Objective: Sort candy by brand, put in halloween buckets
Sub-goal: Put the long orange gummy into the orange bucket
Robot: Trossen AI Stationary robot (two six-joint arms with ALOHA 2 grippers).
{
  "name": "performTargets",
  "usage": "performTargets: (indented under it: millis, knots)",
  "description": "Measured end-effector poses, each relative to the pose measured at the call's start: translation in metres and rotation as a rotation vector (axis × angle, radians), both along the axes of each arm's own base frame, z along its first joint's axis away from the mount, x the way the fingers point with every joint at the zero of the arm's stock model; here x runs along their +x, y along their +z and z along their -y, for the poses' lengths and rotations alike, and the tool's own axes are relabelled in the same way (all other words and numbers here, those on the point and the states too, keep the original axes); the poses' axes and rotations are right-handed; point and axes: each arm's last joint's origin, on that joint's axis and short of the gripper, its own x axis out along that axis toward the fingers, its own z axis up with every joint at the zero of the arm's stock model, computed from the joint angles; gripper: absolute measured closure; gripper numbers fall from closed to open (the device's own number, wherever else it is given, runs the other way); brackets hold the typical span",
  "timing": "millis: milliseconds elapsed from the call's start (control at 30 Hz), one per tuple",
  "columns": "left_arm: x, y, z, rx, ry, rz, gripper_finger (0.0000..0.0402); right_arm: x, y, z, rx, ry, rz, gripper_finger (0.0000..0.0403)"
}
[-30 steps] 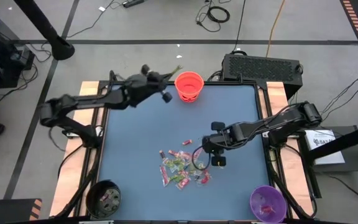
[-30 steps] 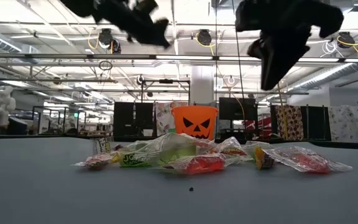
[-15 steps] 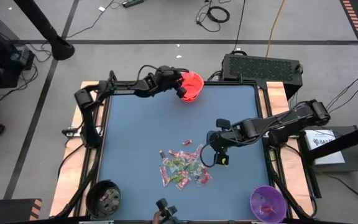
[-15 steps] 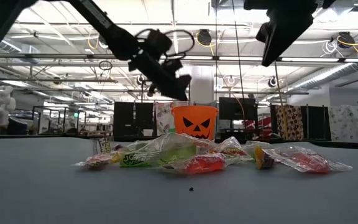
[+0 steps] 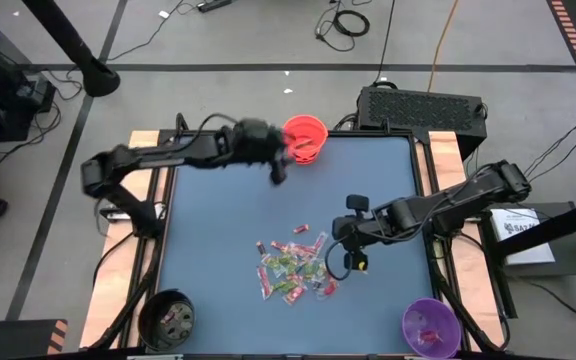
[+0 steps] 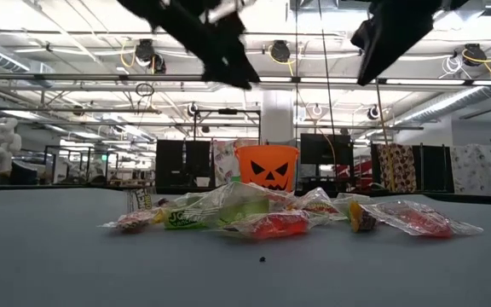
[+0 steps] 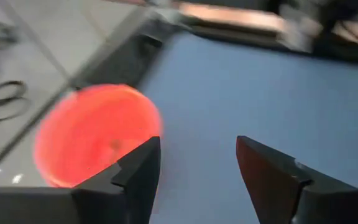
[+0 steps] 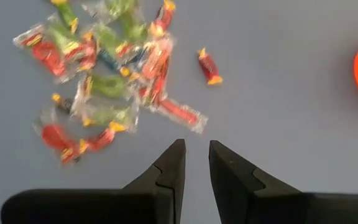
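Note:
The candy (image 5: 293, 268) lies in a loose pile of red and green wrappers at the table's middle, also seen low (image 6: 254, 213) and in the right wrist view (image 8: 110, 81). The orange bucket (image 5: 305, 138) stands at the far edge, the black bucket (image 5: 168, 318) at the near left corner and the purple bucket (image 5: 430, 325) at the near right corner. My left gripper (image 7: 197, 149) hangs open and empty in the air beside the orange bucket (image 7: 98, 137), on its near left side (image 5: 280, 168). My right gripper (image 8: 195, 146) hovers just right of the pile (image 5: 353, 258), with a narrow gap and nothing between its fingers.
One red candy (image 5: 300, 229) lies apart on the far side of the pile. The black and purple buckets hold a few sweets. The blue mat (image 5: 218, 230) is bare between the pile and the orange bucket. A black box (image 5: 423, 105) sits behind the table's far right corner.
My left gripper swung over the orange bucket's rim, then drew back toward the near left side of it. My right gripper has risen a little beside the pile. The candy pile has stayed where it was.

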Motion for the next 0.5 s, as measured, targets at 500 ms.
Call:
performTargets:
  millis: [500]
  knots:
    - [-0.054, -0.026, 0.127, -0.076, -0.283, -0.238, 0.0233, 0.011, -0.076, 0.016, 0.014, 0.208, 0.119, 0.035]
